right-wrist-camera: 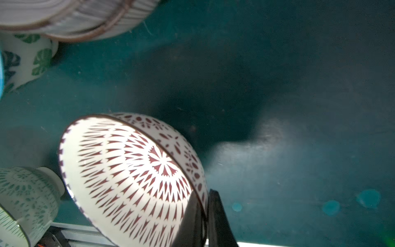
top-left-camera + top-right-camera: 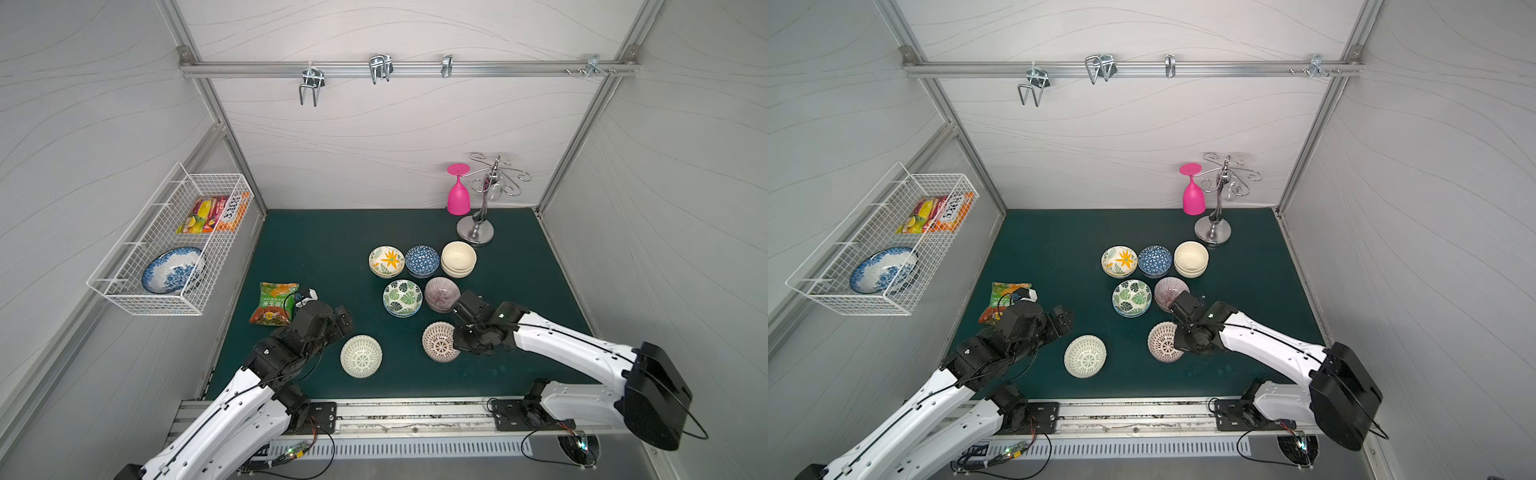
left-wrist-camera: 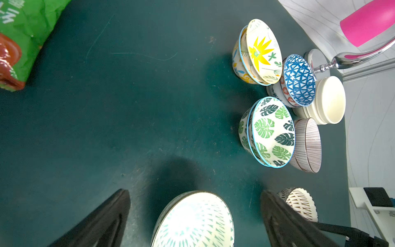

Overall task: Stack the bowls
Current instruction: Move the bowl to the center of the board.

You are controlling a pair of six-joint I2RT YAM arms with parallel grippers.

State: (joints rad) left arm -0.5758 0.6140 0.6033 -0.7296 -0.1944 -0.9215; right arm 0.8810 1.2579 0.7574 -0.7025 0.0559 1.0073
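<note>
The step in hand looks like picking up one of the two loose bowls. The right gripper [image 1: 204,198] is clamped on the rim of the red-patterned bowl [image 2: 439,341], which is tilted at lower centre-right in both top views. The green-patterned bowl [image 2: 360,356] sits upright on the mat [image 2: 316,249] at lower centre, just beside the left gripper [image 3: 193,191], whose jaws are wide apart and empty. Five piles of bowls [image 2: 402,297] cluster mid-frame. The next move probably calls for carrying the red bowl over the green one, levelling it and lowering it in squarely.
</note>
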